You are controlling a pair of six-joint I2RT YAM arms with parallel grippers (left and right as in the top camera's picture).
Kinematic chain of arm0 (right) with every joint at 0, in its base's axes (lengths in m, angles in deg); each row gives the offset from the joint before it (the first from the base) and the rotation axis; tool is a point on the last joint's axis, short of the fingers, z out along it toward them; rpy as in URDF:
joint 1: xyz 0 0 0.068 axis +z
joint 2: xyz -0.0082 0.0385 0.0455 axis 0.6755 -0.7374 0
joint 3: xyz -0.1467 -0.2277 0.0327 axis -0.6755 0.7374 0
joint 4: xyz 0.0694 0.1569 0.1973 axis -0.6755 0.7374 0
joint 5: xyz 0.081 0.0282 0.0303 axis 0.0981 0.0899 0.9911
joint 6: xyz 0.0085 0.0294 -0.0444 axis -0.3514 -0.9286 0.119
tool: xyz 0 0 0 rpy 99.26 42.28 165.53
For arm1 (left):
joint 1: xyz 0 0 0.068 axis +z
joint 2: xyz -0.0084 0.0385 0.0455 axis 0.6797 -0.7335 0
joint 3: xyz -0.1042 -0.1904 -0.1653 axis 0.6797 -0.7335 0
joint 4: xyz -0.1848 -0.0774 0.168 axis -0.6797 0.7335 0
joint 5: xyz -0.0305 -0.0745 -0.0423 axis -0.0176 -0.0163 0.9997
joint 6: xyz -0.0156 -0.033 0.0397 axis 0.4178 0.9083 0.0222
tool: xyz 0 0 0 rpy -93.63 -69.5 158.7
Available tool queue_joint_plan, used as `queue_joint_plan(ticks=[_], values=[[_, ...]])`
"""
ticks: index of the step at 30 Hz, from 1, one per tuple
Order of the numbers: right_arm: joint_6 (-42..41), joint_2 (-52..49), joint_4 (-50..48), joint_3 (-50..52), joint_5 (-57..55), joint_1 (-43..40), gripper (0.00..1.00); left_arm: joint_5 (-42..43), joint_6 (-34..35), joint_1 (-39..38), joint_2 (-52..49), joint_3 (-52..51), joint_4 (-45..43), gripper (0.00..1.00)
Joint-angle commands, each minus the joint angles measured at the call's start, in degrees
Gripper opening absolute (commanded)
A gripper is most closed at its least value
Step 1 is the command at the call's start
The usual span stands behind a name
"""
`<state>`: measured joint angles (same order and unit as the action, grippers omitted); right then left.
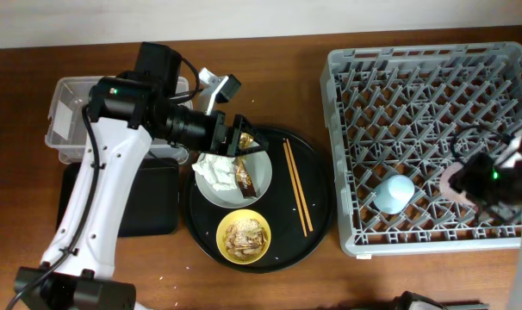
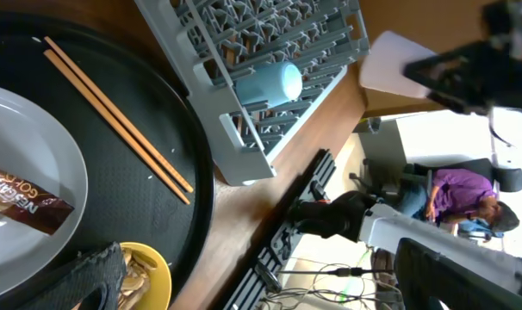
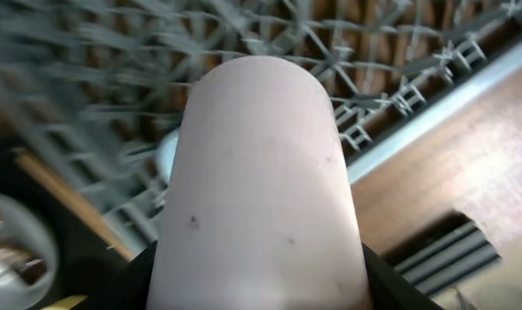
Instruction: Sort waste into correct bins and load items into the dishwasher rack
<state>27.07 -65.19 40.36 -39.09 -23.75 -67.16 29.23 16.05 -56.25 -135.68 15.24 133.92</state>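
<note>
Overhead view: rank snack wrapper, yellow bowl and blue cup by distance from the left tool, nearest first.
1. Snack wrapper, on the plate by the left tool.
2. Yellow bowl, near edge of tray.
3. Blue cup, in the rack.

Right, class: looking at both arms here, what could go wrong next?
The pink cup in the right fingers hangs over the dishwasher rack; released badly, it may land askew and tip. The open left fingers over the plate could grab tissue and wrapper together.
</note>
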Motion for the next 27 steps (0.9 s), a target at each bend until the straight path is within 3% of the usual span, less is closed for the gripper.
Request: queue_joint_plan(ticks=[1,5,6,7,9,13,15,17,19,20,21,24,27], values=[[-0.90,-8.79,0.00,0.57,-2.45,-0.33,0.45,-0.72,-0.28,0.09,0.96,0.28,0.22,0.99],[-1.86,-18.47,-3.39,0.61,-7.63,-0.15,0.53,-0.72,-0.31,0.04,0.96,0.28,0.44,0.99],[-1.90,-19.61,-4.63,0.61,-7.32,-0.11,0.59,-0.74,-0.31,0.04,0.96,0.28,0.48,0.99],[-1.88,-20.63,-4.94,0.63,-6.95,-0.04,0.74,-0.74,-0.31,0.04,0.96,0.28,0.46,0.99],[-1.81,-20.68,-4.98,0.61,-5.18,-0.07,0.82,-0.79,-0.33,0.04,0.96,0.28,0.61,0.99],[0.70,-18.60,-4.70,0.11,0.28,-0.07,0.87,-3.67,-0.31,0.02,0.96,0.28,1.31,0.99],[5.09,-14.84,-4.72,-1.05,10.47,-0.07,0.86,-7.72,-0.28,-1.33,0.96,0.28,2.21,0.97],[10.58,-8.50,-4.98,-3.10,22.67,-0.07,0.86,-22.51,3.87,-6.56,0.94,0.07,3.34,0.93],[10.60,-2.14,-6.05,-3.74,26.56,-0.07,0.87,-41.40,13.62,-14.60,0.94,-3.04,2.84,0.93],[10.60,0.44,-6.27,-3.74,26.53,-0.07,0.88,-45.46,17.38,-17.55,0.94,-5.27,1.81,0.92],[10.60,2.56,-6.29,-3.74,26.51,-0.13,0.91,-46.64,21.07,-21.07,0.94,-8.98,-0.70,0.89],[10.43,5.25,-5.99,-3.74,26.53,-0.15,0.91,-46.84,31.58,-29.92,0.90,-22.14,-9.64,0.68],[10.38,4.81,-5.16,-3.74,26.58,-0.11,0.91,-50.80,36.89,-36.09,0.87,-32.46,-18.75,0.54]])
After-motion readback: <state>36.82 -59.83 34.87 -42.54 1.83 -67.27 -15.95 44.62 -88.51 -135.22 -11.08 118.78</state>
